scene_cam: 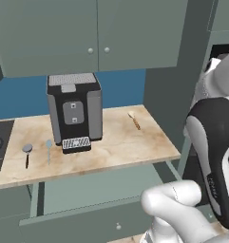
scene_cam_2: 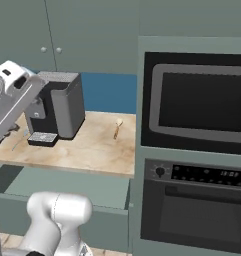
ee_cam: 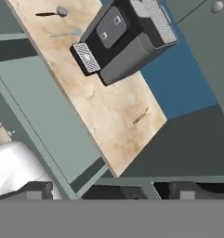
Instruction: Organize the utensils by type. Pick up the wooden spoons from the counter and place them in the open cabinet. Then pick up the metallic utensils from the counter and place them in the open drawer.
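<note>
- While the tool (ee_cam: 106, 188) hangs wide open over the desk (scene_cam: 116, 147), it grips nothing.
- Small wooden spoon (scene_cam: 133, 119) lies right of the coffee machine (scene_cam: 74, 111).
- Metal utensils (scene_cam: 27, 154) lie left of it, drawer (scene_cam: 87, 190) open below.

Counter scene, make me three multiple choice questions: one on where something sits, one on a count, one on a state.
1. The small wooden spoon lies where, seen from the left base view?
A. right of the coffee machine
B. in the drawer
C. on the stove

2. How many metal utensils lie left of the machine?
A. none
B. two
C. four

3. The drawer under the counter is:
A. shut
B. pulled open
C. removed

Answers: 1 A, it lies on the worktop's right part. 2 B, a round-headed utensil and a pale spoon. 3 B, its inside shows.
</note>
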Available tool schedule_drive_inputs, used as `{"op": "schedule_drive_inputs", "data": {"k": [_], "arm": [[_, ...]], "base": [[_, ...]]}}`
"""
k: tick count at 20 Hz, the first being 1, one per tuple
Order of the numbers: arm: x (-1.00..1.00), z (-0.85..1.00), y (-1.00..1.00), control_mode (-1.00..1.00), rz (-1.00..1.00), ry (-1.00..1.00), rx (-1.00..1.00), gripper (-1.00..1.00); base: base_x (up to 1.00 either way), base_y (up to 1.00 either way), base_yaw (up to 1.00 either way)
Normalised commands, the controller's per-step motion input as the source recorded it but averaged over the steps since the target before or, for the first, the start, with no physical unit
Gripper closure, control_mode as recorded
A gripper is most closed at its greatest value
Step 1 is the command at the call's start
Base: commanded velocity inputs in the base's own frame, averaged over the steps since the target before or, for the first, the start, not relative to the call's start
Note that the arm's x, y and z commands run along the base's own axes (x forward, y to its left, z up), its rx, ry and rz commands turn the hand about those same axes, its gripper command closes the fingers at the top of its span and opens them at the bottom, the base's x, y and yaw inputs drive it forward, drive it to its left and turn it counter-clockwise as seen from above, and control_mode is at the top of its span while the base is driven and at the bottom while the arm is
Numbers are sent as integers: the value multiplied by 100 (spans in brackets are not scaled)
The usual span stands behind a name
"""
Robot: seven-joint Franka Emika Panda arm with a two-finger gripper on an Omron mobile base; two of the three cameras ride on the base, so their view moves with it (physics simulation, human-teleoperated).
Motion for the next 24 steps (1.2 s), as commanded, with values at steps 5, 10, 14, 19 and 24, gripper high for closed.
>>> {"op": "schedule_drive_inputs", "data": {"k": [5, 10, 14, 19, 24], "arm": [[0, -40, -15, -100, -16, 0, 17, -100], [17, -54, 0, -100, -35, 0, 18, -100], [32, -40, -9, -100, -25, 0, 6, -100], [53, -24, -8, -100, -20, 4, 8, -100], [52, -22, -10, -100, -1, 4, 14, -100]], "base": [[0, 0, 0], [0, 0, 0], [0, 0, 0], [0, 0, 0], [0, 0, 0]]}}
